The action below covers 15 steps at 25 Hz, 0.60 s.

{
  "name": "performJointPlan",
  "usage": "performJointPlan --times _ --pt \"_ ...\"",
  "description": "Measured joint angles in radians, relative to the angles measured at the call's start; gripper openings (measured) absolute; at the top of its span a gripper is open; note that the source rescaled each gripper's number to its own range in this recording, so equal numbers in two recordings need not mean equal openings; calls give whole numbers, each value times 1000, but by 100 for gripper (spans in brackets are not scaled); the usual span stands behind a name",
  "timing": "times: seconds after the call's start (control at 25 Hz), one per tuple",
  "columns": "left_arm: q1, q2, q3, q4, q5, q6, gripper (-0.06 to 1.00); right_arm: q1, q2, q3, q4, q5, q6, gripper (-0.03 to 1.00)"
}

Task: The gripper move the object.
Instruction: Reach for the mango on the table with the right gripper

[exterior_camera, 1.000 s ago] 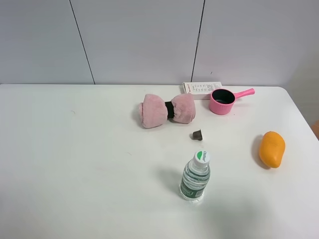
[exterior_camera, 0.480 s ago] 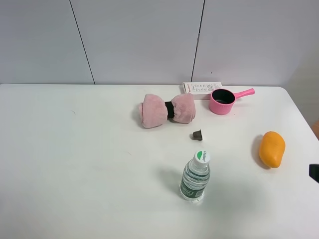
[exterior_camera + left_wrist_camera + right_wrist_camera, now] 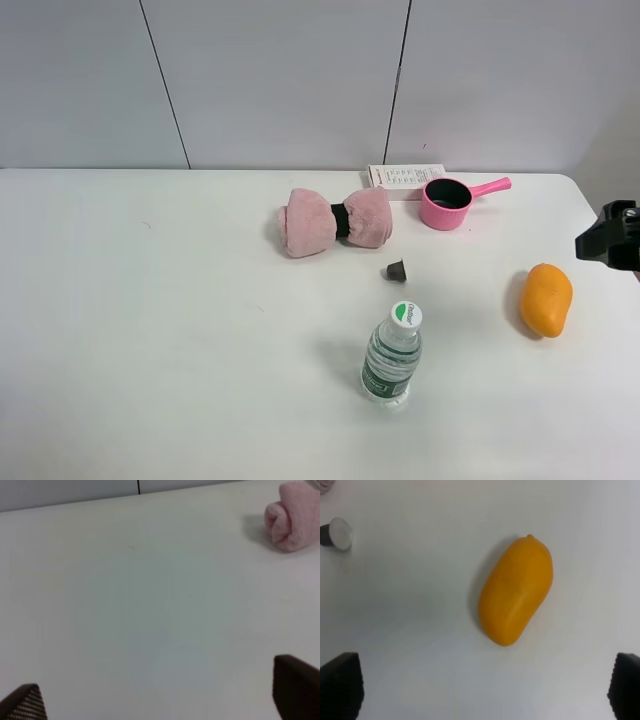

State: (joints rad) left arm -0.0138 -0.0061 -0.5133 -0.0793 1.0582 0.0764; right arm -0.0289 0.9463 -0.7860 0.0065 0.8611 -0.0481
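Note:
The orange-yellow mango (image 3: 546, 299) lies on the white table (image 3: 150, 330) near its right edge. The right wrist view shows it from above (image 3: 516, 590), lying free between and ahead of the two black fingers. My right gripper (image 3: 482, 687) is open and empty, above the table and not touching the mango. In the exterior view its black end (image 3: 610, 243) pokes in at the right edge, just beyond the mango. My left gripper (image 3: 159, 695) is open and empty over bare table; it does not show in the exterior view.
A pink rolled towel (image 3: 335, 221) lies mid-table and shows in the left wrist view (image 3: 292, 515). A pink saucepan (image 3: 447, 203) and a printed card (image 3: 405, 176) sit behind it. A water bottle (image 3: 392, 354) stands in front, with a small dark cup (image 3: 396, 270) nearby.
The right arm has come into the exterior view at the right edge and moved up to just beyond the mango. The objects on the table have not moved.

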Motion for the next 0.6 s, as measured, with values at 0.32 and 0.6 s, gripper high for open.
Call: performJointPlan --times 0.32,0.6 --pt "0 0 0 0 0 0 100 -93 99 -1 4 -72 8 98" --pt "0 0 0 0 0 0 100 -102 258 55 2 -211 -6 85"
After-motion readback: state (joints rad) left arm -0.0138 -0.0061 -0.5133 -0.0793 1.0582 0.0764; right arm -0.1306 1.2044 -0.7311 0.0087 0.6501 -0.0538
